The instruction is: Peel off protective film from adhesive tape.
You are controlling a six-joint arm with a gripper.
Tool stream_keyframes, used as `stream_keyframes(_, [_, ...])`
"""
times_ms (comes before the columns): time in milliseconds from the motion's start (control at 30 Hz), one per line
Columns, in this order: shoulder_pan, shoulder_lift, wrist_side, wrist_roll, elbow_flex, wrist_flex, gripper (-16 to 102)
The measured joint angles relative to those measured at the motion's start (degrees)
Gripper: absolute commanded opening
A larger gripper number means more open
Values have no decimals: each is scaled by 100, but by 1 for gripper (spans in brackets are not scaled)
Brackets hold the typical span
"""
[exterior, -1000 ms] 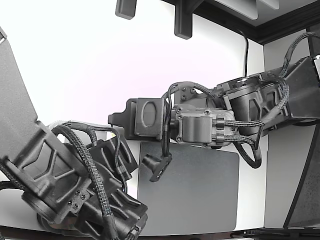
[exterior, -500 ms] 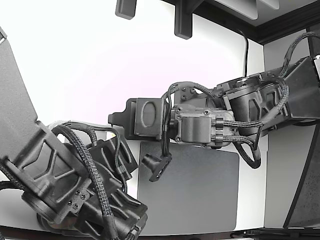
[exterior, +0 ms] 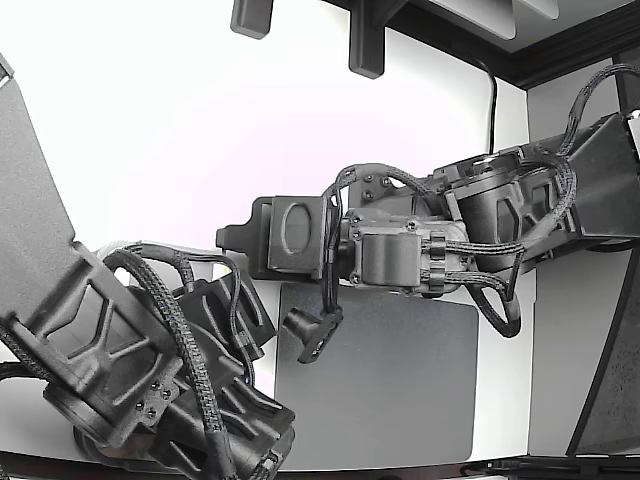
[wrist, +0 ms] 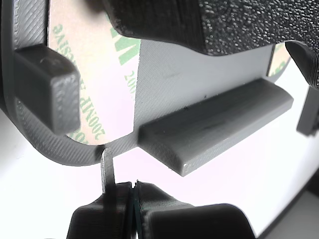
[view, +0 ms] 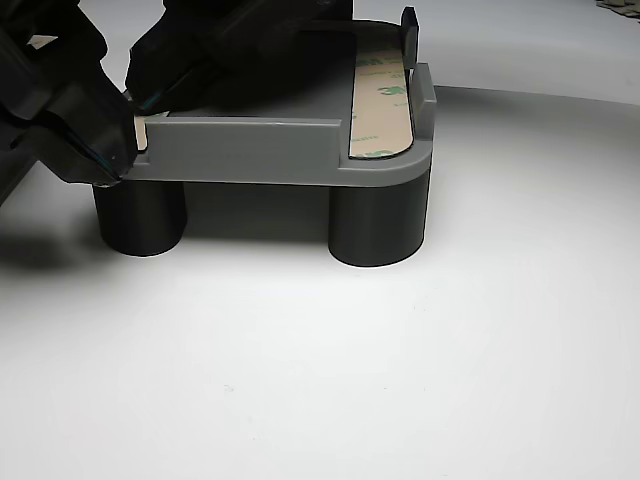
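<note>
In the wrist view, the gripper (wrist: 133, 186) is seen with its two dark fingers (wrist: 99, 214) pressed together, a thin grey metal blade fixed to the left one. The blade rises from that finger to the curved rim of a grey printed fixture (wrist: 199, 129). On that fixture a strip of adhesive tape (wrist: 89, 99) is laid, its pale liner printed in green. A raised grey bar (wrist: 214, 127) and a square peg (wrist: 47, 87) stand up from the fixture, and a dark textured body (wrist: 224, 25) blocks the far part of the tape.

The other view shows what the wrist view cannot: the fixture (view: 260, 150) is carried on round dark legs (view: 378, 220) above a white table (view: 400, 380). A tape strip (view: 382, 105) lies along one end of the fixture top, beside a short upright post (view: 408, 30). At the opposite corner, the black gripper (view: 125, 120) is beside a pale edge (view: 140, 128); its bulk hides most of the fixture top there.

In the exterior view, neither the blade nor the tape can be made out. Two black arms fill the picture, one (exterior: 130, 360) at the exterior view's left and one (exterior: 450, 240) from its right, above a dark grey mat (exterior: 400, 390) on the table (exterior: 150, 130). Whether the fingers are closed cannot be told from this view.
</note>
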Motion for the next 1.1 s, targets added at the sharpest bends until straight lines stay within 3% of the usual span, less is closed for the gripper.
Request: stream_keyframes(1100, [18,-79,0,70,-79,26,-11])
